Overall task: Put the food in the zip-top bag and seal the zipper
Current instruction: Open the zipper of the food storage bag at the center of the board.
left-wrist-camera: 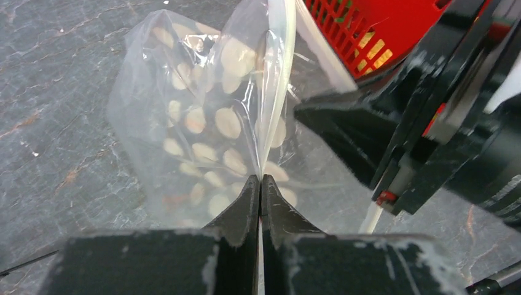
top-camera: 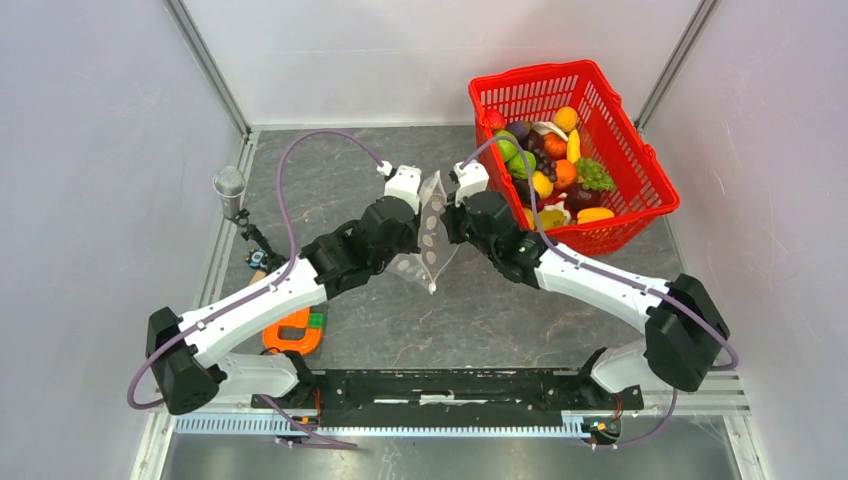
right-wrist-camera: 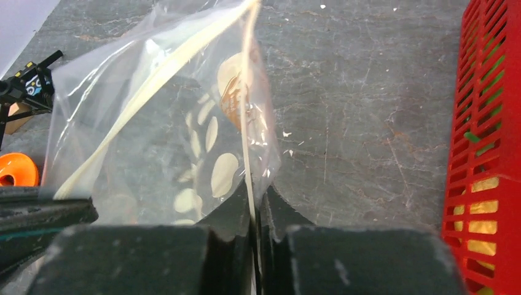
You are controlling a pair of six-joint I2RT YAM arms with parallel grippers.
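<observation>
The clear dotted zip-top bag hangs between my two grippers above the table, mid-scene. My left gripper is shut on the bag's mouth edge; in the left wrist view its tips pinch the whitish zipper strip. My right gripper is shut on the opposite side; in the right wrist view its tips pinch the zipper strip. The bag looks empty except for an orange-brown print. The food, several glossy toy fruits and vegetables, lies in the red basket.
The red mesh basket stands at the back right, close to my right arm. A flat orange letter-shaped toy lies by the left arm. A grey microphone-like object stands at the left table edge.
</observation>
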